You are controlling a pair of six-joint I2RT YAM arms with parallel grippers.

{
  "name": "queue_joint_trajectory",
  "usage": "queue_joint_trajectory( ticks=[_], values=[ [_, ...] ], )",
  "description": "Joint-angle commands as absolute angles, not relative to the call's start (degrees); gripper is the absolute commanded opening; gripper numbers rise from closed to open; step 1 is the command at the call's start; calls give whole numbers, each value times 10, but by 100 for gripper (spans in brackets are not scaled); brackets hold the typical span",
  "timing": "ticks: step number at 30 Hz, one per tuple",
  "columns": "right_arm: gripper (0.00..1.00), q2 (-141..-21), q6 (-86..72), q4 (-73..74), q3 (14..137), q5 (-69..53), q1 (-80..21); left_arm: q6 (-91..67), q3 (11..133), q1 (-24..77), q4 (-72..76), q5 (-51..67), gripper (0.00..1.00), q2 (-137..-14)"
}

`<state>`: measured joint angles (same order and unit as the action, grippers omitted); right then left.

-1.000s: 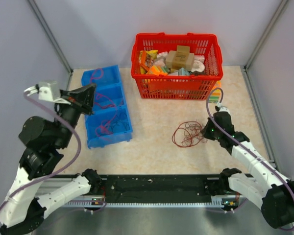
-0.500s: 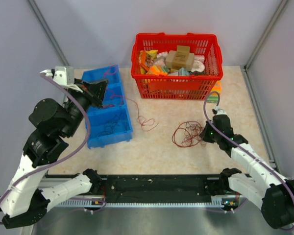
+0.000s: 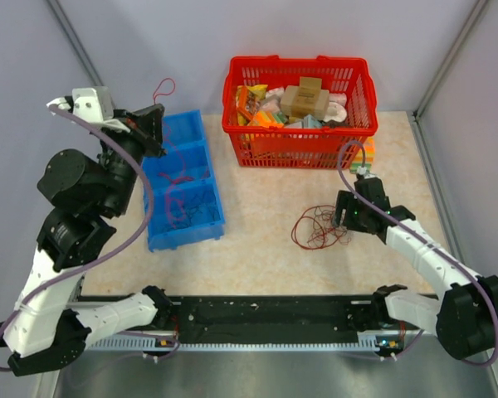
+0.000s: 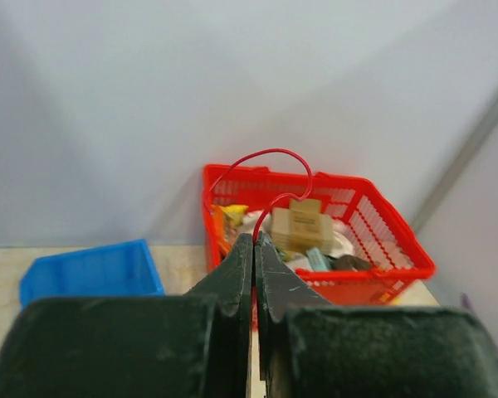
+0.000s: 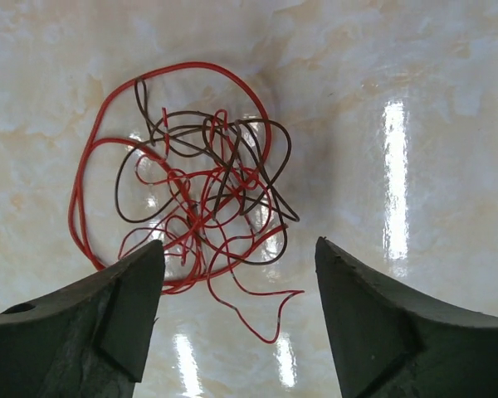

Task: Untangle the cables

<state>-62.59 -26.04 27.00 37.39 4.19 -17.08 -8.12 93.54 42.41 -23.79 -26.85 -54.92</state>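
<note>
The cables (image 3: 318, 229) lie as a loose tangle of thin red and dark-red wires on the table; the right wrist view shows the same bundle (image 5: 201, 186) from above. My right gripper (image 3: 342, 214) hovers at its right edge, open; seen from the wrist, the right gripper (image 5: 239, 245) has wide jaws with only one stray red end between them. My left gripper (image 3: 157, 113) is raised high above the blue bin, shut on a single red wire (image 3: 163, 85). That wire (image 4: 270, 152) arches up out of the closed left gripper (image 4: 255, 238).
A blue three-compartment bin (image 3: 187, 241) at the left holds more thin wires. A red basket (image 3: 299, 130) full of packages stands at the back, with a small colourful pack (image 3: 365, 157) at its right corner. Grey walls close in both sides.
My left arm swung up and back, lifting the red wire that trailed over the table clear of it. My right gripper opened and let go of the bundle, shifting slightly back.
</note>
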Motion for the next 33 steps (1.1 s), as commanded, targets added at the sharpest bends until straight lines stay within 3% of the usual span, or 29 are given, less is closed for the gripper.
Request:
queue_joint_trajectory(
  ticks=[1,5,14,26,31,33],
  values=[
    [75,-629,-268,328,447,58,-170,-5,934,424,-136,-414,0,-594],
    [81,-628,-277,336,489,30,-170,68,910,418,-52,-577,0,-629],
    [82,-648,-292,508,604,20,-154,175,1013,392,-39,-658,0,-719],
    [81,-733,-260,565,744,8,-124,179,1083,335,-58,-632,0,-802],
    [81,-756,-254,569,766,4,-121,15,1012,257,-138,-526,0,-799],
    [81,-761,-253,570,769,-18,-122,-90,1054,199,-235,-477,0,-825]
  ],
)
